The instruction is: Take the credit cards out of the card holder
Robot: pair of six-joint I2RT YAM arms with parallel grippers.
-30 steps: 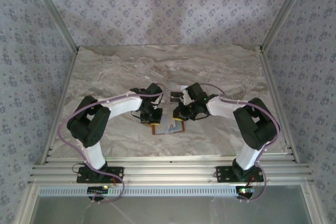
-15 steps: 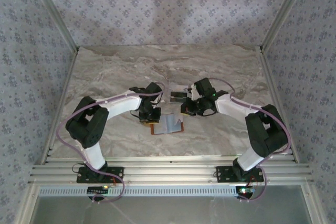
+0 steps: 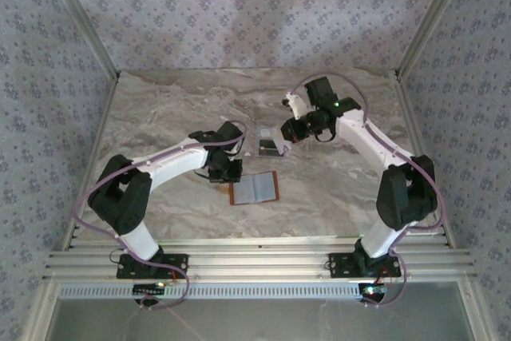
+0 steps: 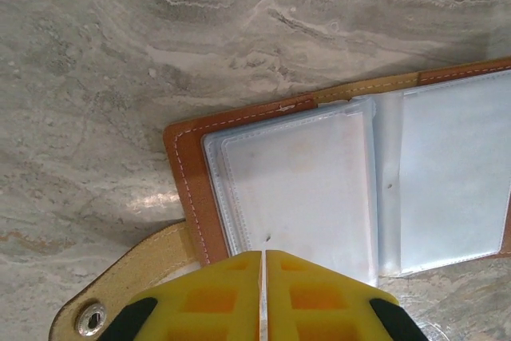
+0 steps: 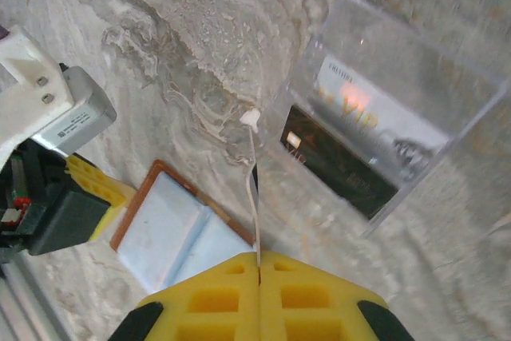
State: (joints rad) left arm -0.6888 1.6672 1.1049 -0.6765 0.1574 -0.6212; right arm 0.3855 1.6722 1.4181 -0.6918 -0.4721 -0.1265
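Observation:
The card holder [image 3: 254,188] lies open and flat on the marble, its brown rim around pale grey-blue sleeves [image 4: 295,189], its tab [image 4: 128,285] at the near left. My left gripper [image 3: 227,173] is slightly open at the near edge of its left page [image 4: 262,255], with a thin pale sliver showing between the pads. My right gripper [image 3: 287,131] hangs above and behind the card holder [image 5: 172,225]. It is shut [image 5: 258,259] on a pale credit card [image 5: 254,181] that I see edge-on, close to the clear rack.
A clear plastic rack [image 3: 268,147] stands just behind the card holder, holding a pale card [image 5: 375,117] and a dark card [image 5: 335,169]. Patterned walls close in the table on three sides. Bare marble lies to the left and far back.
My right gripper has risen from the card holder and swung back and right toward the rack, carrying the card. The left gripper stays at the card holder's left edge.

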